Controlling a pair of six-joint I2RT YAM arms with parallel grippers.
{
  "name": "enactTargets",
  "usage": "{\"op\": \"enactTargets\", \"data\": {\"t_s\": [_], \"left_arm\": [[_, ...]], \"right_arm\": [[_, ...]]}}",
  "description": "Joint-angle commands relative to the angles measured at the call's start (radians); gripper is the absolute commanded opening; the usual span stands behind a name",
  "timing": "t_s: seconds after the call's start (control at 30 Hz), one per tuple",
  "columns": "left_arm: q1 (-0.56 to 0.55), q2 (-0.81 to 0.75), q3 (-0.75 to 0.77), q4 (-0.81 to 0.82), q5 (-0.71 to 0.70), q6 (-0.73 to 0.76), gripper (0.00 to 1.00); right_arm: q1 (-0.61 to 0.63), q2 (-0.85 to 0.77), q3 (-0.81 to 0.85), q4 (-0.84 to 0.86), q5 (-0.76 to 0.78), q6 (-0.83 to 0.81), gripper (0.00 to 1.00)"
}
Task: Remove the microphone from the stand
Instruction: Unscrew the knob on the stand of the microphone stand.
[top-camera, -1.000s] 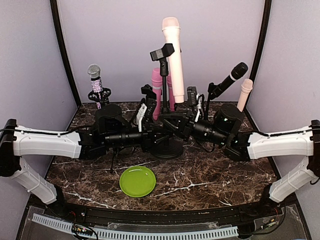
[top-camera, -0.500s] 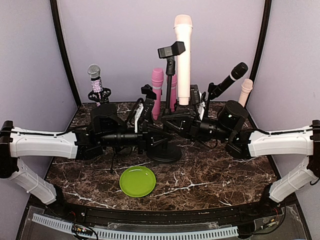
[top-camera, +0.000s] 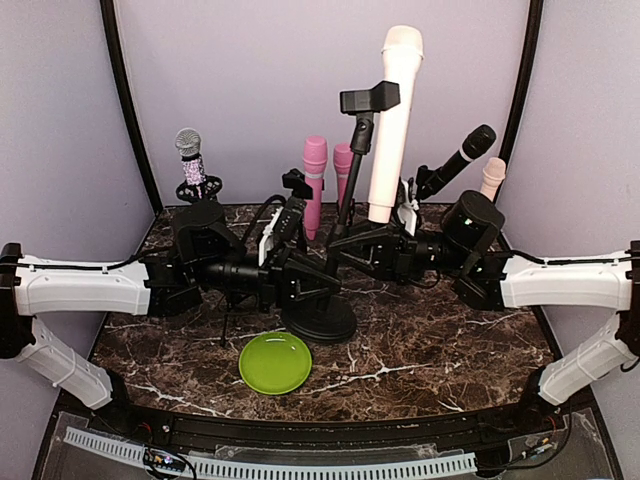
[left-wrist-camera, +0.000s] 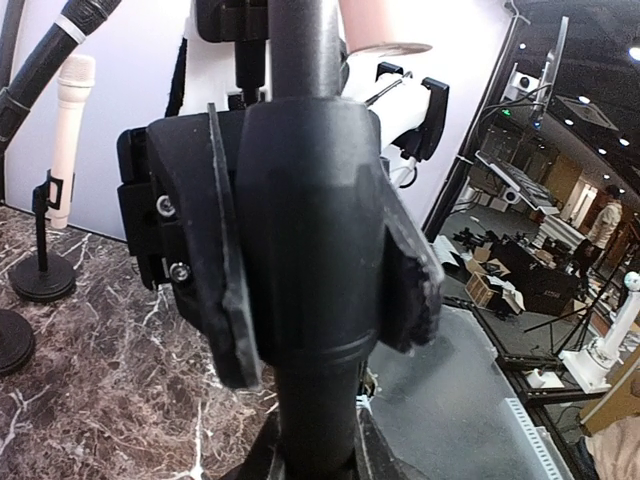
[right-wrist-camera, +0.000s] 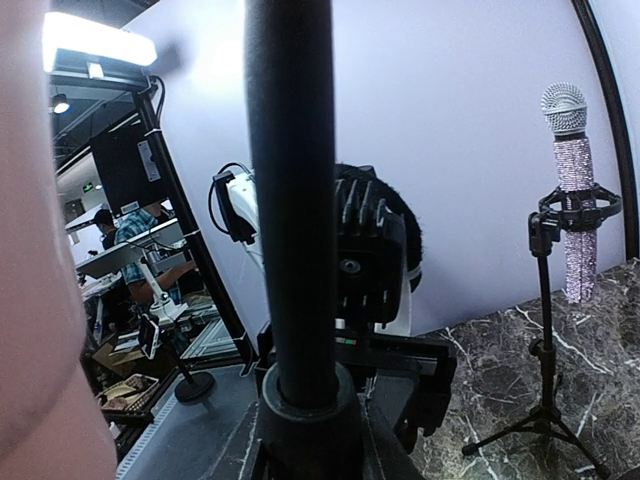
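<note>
Looking at the right pincer (top-camera: 378, 240) first: it's clamped on the stand's black pole. The mic is a smooth, pale plastic cylinder with a rounded head, and it stands upright straight above the fingers. It's still in the clip (top-camera: 370, 99), a boxy black U-shaped piece that sits right next to the mic's upper body, on the side toward the left pincer (top-camera: 312, 287).

The left pincer is closed around the stand (top-camera: 350, 180), low on its thin black pole. In the wrist view its matte fingers hug a thick collar there from both sides. The pole leans, with its top toward the right pincer. Its base (top-camera: 322, 322), a flat round black disc, sits just below the left pincer on the brown table (top-camera: 450, 340), which is marble-look with white veins.

A glossy round green plate (top-camera: 275, 362) lies near the base, on the near side of the left pincer. Beyond the pincers stand a glittery mic (top-camera: 190, 152), two pink ones (top-camera: 315, 165) and a tilted black one (top-camera: 465, 155).
</note>
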Motion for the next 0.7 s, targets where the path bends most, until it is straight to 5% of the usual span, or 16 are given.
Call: {"op": "enactTargets", "data": {"t_s": [0.0,0.13,0.5,0.67], "left_arm": [[0.011,-0.019,0.034,0.136,0.158,-0.004,0.0],[0.013,-0.061,-0.011,0.153,0.045,0.032,0.0],[0.013,-0.167,-0.093,0.119,-0.228,0.1,0.0],[0.013,-0.172,-0.119,0.151,-0.287,0.113,0.0]], "right_arm": [[-0.007,0.001,0.051,0.148,-0.084,0.107,0.01],[-0.01,-0.004,0.042,0.136,-0.048,0.096,0.06],[-0.013,-0.009,-0.007,0.088,0.212,0.053,0.67],[0.004,-0.013,-0.027,0.03,0.334,0.018,0.8]]}}
